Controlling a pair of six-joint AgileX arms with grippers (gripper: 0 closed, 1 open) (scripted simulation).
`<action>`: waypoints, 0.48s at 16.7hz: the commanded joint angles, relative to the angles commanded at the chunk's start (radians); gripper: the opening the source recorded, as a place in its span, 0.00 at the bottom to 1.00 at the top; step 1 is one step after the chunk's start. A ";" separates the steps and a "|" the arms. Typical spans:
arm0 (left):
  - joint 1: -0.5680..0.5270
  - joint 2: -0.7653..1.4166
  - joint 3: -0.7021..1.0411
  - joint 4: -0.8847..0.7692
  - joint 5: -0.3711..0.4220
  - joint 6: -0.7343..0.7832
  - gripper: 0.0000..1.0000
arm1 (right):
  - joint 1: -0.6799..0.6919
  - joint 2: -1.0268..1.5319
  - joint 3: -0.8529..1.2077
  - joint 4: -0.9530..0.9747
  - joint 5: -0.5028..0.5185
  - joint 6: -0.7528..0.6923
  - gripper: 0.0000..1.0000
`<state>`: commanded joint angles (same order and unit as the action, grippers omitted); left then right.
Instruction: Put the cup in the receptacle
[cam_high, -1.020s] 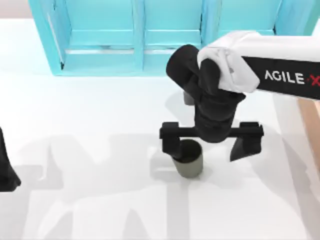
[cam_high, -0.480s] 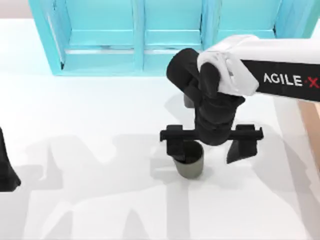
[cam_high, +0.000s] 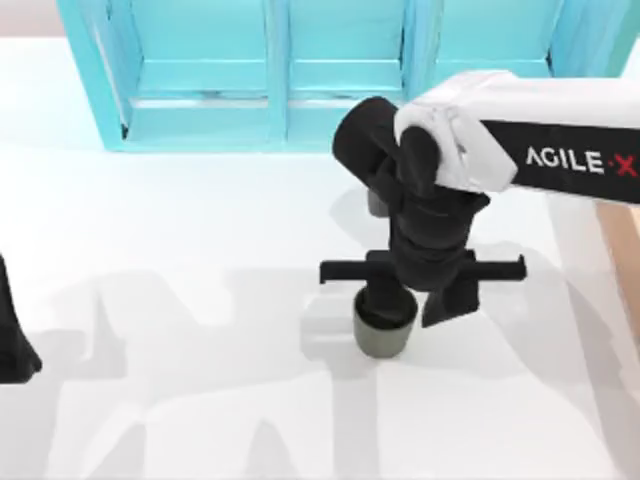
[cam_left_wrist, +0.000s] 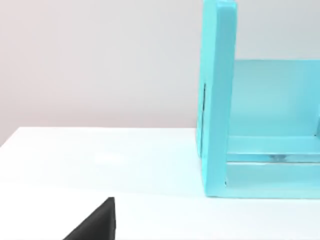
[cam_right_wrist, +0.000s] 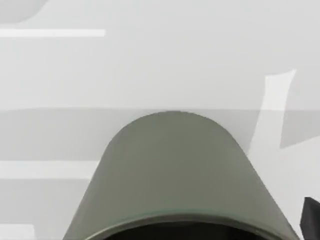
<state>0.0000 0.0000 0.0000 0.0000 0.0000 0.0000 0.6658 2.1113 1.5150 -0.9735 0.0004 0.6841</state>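
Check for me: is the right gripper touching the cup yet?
Cannot tell. In the top view the right gripper straddles the cup, one finger over its rim and one beside it, but no view shows contact or a gap plainly.

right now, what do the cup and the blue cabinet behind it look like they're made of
The cup looks like matte ceramic or plastic: plain olive-grey walls with no glare, seen close in the right wrist view. It could be either. The cabinet looks like painted wood or board in a smooth turquoise satin, with flat panels and squared edges. Being a rendering, both are guesses.
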 joint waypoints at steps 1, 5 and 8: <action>0.000 0.000 0.000 0.000 0.000 0.000 1.00 | 0.000 0.000 0.000 0.000 0.000 0.000 0.02; 0.000 0.000 0.000 0.000 0.000 0.000 1.00 | 0.000 0.000 0.000 0.000 0.000 0.000 0.00; 0.000 0.000 0.000 0.000 0.000 0.000 1.00 | 0.000 0.000 0.000 0.000 0.000 0.000 0.00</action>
<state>0.0000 0.0000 0.0000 0.0000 0.0000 0.0000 0.6658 2.1113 1.5150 -0.9735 0.0004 0.6841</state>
